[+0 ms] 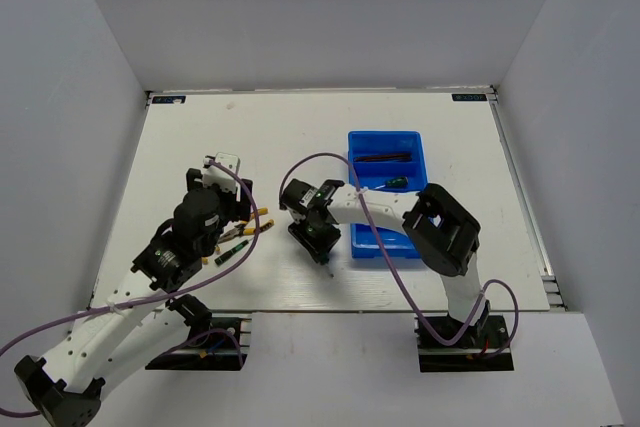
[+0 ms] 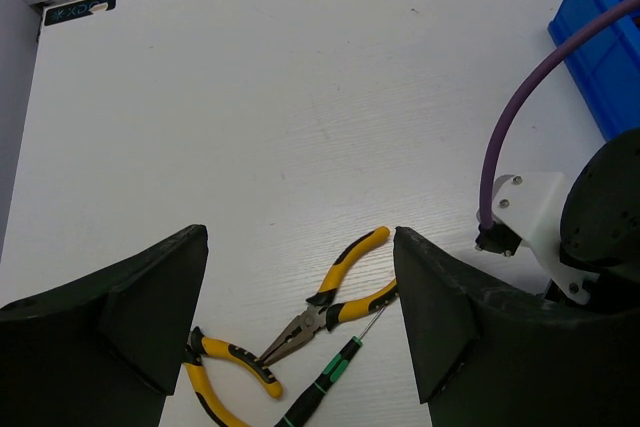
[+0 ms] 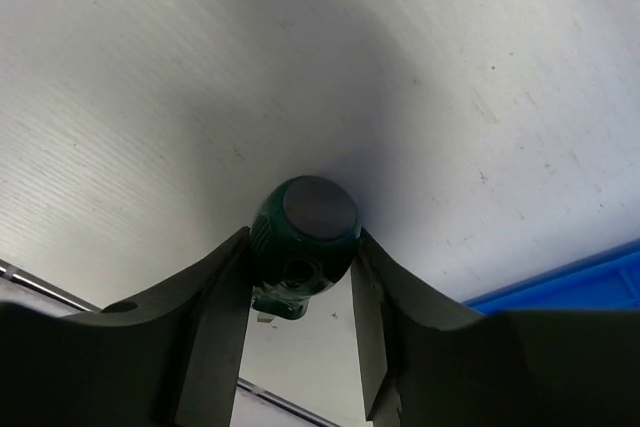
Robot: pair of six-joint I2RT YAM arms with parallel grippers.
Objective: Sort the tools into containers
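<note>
My right gripper [image 3: 300, 241] is shut on the round dark-green handle of a stubby screwdriver [image 3: 305, 232], seen end-on just above the table. From above, this gripper [image 1: 318, 243] sits just left of the blue tray [image 1: 385, 134]. The tray holds dark hex keys [image 1: 385, 158] in one compartment and a green-handled screwdriver [image 1: 396, 184] in another. My left gripper [image 2: 300, 237] hangs open over two yellow-handled pliers [image 2: 340, 297] [image 2: 225, 362] and a slim dark-green tool [image 2: 325, 377], touching none of them.
The tray's corner [image 2: 610, 57] shows at the far right of the left wrist view, with the right arm's purple cable [image 2: 500, 147] and wrist in front of it. White walls ring the table [image 1: 300, 137]. The table's near edge runs just in front of the right gripper.
</note>
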